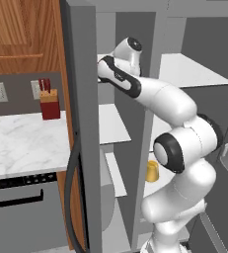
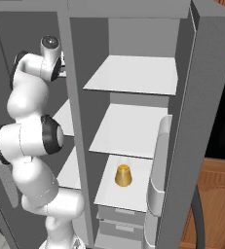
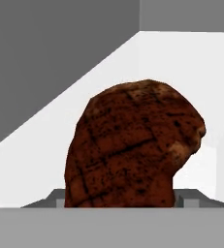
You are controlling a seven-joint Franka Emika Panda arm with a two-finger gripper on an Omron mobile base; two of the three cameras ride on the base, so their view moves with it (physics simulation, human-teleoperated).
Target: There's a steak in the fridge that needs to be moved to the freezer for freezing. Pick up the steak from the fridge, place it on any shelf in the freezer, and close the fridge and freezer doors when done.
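Note:
The steak, a dark red-brown lump, stands close in the hand view. It sits between the fingertips of my gripper, which is shut on it. Behind and below the steak lies a white freezer shelf, with the grey side wall to the left. In the base views my arm reaches into the freezer, the narrow compartment, at upper shelf height. The hand is hidden behind the freezer door's edge and the divider. The fridge stands open, and so does its door.
A yellow cup-shaped thing sits on a lower fridge shelf, seen too from the left. Grey drawers lie below it. A marble counter with a red knife block lies left of the unit.

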